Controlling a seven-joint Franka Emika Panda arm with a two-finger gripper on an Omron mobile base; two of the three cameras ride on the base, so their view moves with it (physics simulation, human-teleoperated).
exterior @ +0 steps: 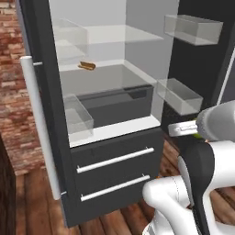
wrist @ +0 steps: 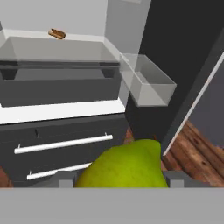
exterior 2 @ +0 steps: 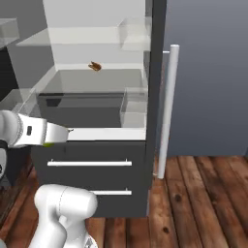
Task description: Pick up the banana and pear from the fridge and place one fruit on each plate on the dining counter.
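Yellow-green pear (wrist: 124, 166) clamped in the pincer (wrist: 119, 180), out front of the open fridge (exterior: 114, 151), level with its drawers.

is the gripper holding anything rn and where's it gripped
Yes, the pear. It sits between the gripper's two fingers, which clamp its opposite sides low on the body. It is held out in front of the open fridge.
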